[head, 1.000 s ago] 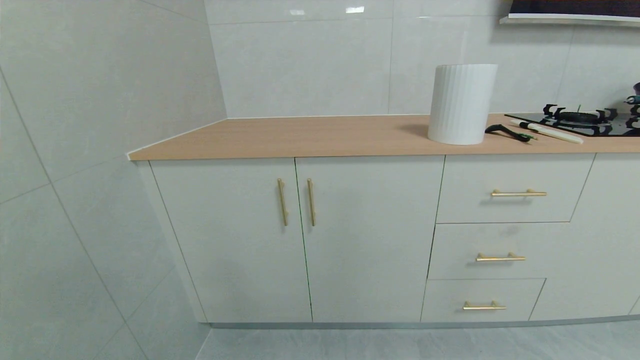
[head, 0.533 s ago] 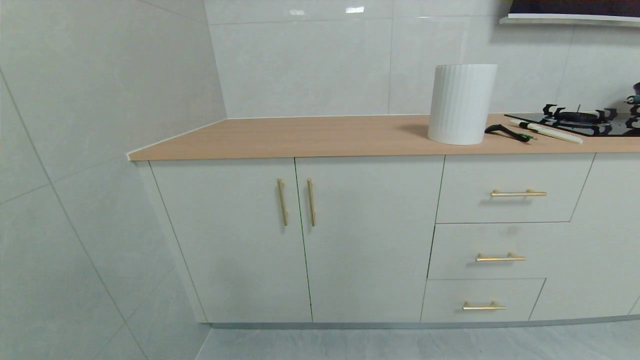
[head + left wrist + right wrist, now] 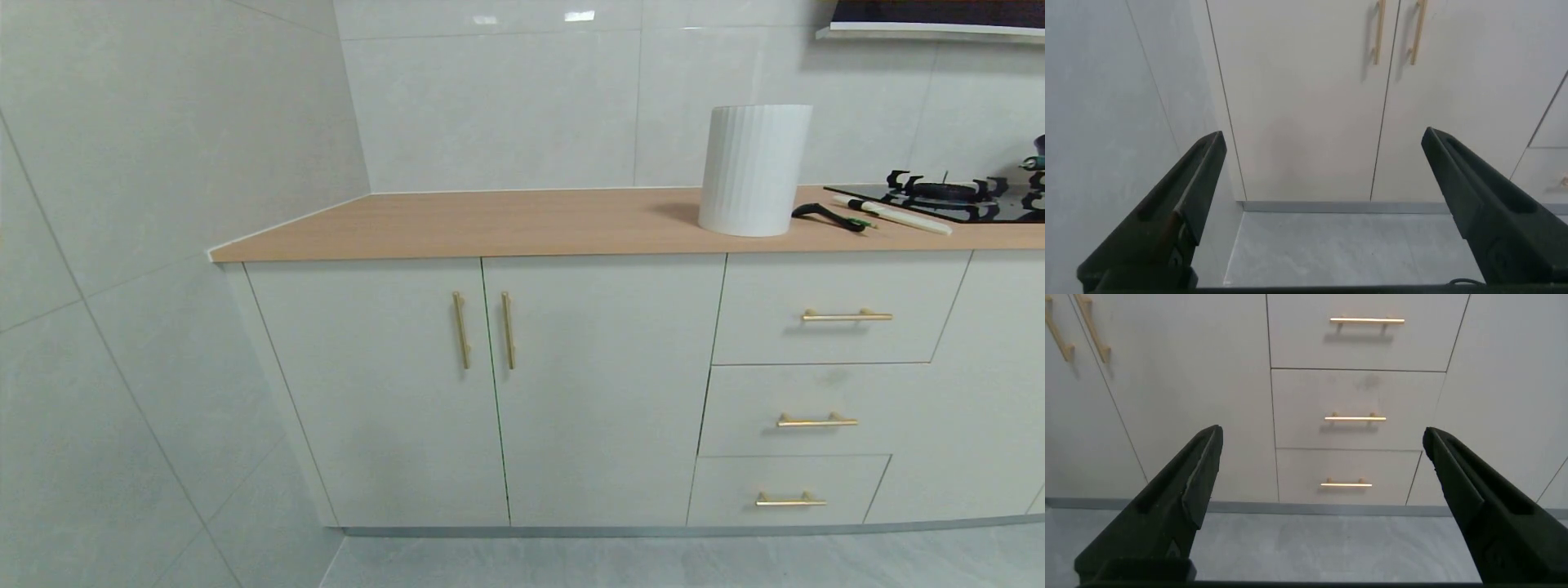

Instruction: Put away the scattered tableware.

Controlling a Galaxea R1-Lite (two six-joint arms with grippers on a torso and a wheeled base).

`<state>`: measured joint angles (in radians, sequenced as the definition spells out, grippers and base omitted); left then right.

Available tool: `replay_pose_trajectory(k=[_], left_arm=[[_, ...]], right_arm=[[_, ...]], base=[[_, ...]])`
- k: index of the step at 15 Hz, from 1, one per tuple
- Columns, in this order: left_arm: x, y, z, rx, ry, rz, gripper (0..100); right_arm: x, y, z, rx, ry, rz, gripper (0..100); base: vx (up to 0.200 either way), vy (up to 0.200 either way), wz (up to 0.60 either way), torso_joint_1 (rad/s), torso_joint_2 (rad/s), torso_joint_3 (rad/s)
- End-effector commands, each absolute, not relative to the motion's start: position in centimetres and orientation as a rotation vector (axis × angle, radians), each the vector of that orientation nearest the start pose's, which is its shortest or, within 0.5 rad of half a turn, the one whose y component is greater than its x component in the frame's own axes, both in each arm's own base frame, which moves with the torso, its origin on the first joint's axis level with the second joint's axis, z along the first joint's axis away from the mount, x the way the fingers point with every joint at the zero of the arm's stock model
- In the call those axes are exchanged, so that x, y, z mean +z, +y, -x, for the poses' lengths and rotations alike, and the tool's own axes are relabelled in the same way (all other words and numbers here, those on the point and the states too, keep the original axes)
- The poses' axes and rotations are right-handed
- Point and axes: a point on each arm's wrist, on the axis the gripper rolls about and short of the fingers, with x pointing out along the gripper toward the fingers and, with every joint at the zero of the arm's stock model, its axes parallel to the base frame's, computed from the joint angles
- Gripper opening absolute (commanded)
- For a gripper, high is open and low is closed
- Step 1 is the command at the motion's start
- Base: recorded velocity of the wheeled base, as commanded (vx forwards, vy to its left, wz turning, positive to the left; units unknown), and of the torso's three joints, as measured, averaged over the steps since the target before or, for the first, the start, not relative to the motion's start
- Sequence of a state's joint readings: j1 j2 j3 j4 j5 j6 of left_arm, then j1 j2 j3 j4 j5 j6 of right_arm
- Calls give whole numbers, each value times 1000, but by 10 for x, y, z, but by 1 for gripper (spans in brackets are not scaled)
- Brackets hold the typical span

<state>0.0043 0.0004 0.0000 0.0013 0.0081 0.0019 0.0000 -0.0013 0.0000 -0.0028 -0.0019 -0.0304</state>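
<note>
Tiled kitchen corner, wooden worktop: we see a black-handled tool and a pale utensil lying just beside a white ribbed pot. Our left claw and right claw both gape wide, empty, facing the cabinet fronts.

Surface runs from the wall corner at left to the hob at right. Container stands upright on the surface, right of centre. Just right of it lies a dark utensil, then a pale utensil by the hob's near edge. Below the surface: double doors left, three stacked drawers right. Left hand faces the doors, right hand the drawers.
</note>
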Motion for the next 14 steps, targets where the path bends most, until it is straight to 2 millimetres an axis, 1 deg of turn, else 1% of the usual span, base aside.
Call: replay_pose_trajectory(k=[1,4,14], left_arm=[[75,0,23,11,2,-2,100],[75,0,23,12,2,0,100],[75,0,23,11,2,-2,100]], right_arm=[[76,0,23,2,0,29,100],[76,0,23,3,-2,26,100],[76,0,23,3,0,17,100]], base=[[0,0,0,0,0,0],[0,0,0,0,0,0],[0,-200,0,4,5,3]])
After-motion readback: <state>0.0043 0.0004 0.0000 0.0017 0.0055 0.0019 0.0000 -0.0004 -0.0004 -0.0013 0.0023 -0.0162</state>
